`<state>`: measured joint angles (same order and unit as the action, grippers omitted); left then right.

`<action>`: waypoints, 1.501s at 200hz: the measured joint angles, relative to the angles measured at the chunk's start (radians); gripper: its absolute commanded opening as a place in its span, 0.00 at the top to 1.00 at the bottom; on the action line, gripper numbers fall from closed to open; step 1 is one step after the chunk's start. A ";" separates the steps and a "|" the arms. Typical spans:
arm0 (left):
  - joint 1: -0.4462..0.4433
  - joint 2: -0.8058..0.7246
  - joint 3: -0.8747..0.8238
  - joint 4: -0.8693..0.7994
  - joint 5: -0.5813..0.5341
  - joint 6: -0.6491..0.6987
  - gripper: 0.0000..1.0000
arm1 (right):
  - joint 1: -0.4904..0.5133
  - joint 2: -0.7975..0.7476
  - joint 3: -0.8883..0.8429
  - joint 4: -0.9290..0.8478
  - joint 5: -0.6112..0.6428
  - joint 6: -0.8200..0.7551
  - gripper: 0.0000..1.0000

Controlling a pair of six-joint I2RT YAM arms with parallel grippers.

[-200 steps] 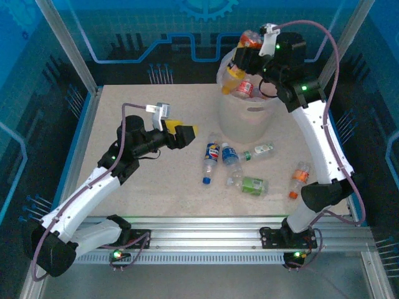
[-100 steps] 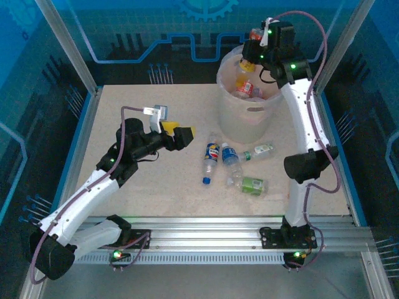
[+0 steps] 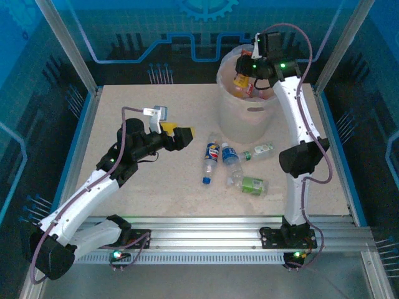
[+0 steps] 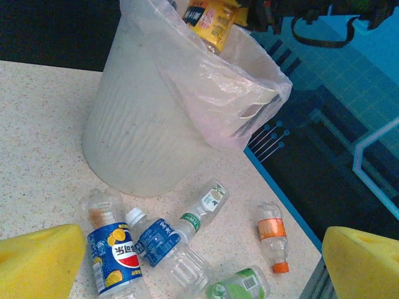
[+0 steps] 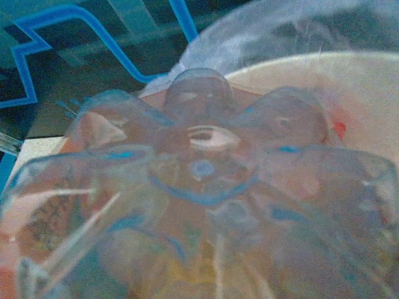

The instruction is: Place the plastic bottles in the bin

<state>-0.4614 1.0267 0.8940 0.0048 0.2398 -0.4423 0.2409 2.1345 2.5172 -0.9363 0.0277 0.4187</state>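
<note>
The bin (image 3: 244, 115) is a tall off-white bucket with a clear bag liner at the table's far right, also in the left wrist view (image 4: 134, 134). My right gripper (image 3: 249, 68) hangs over its mouth, shut on a clear bottle with a yellow-orange label (image 3: 242, 79) (image 4: 211, 17); its ribbed base (image 5: 202, 156) sits close to the right wrist camera. Several bottles lie in front of the bin: a Pepsi one (image 3: 211, 154) (image 4: 115, 255), a blue-label one (image 3: 229, 154) (image 4: 156, 240), a green-and-white one (image 3: 260, 150) (image 4: 209, 202), a green one (image 3: 251, 184) and an orange-cap one (image 4: 272, 235). My left gripper (image 3: 184, 135) (image 4: 199, 268) is open, left of them.
Other bottles lie inside the bin (image 3: 255, 92). Metal frame posts (image 3: 67, 43) and blue panels wall the table. The blue table edge (image 4: 283, 202) runs close behind the orange-cap bottle. My right arm's elbow (image 3: 302, 156) stands over the table's right side.
My right arm has drawn upright and brought the yellow-label bottle down toward the bin's mouth. Its elbow now covers the orange-cap bottle in the top view. The left arm barely moved.
</note>
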 measured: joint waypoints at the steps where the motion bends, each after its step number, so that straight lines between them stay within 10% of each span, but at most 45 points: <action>1: 0.000 0.000 0.000 0.000 0.000 0.000 0.01 | 0.000 0.001 0.000 0.000 -0.001 0.000 0.58; 167: 0.000 0.054 0.000 -0.053 -0.019 0.000 0.01 | -0.029 0.117 0.080 -0.077 -0.087 0.003 0.11; 300: -0.029 0.150 0.000 -0.076 -0.021 0.000 0.01 | -0.053 0.032 0.080 -0.016 -0.142 -0.026 0.52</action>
<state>-0.4908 1.1763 0.8940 -0.0711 0.2184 -0.4423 0.1875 2.1670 2.5973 -0.9527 -0.1139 0.3927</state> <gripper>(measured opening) 0.989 0.484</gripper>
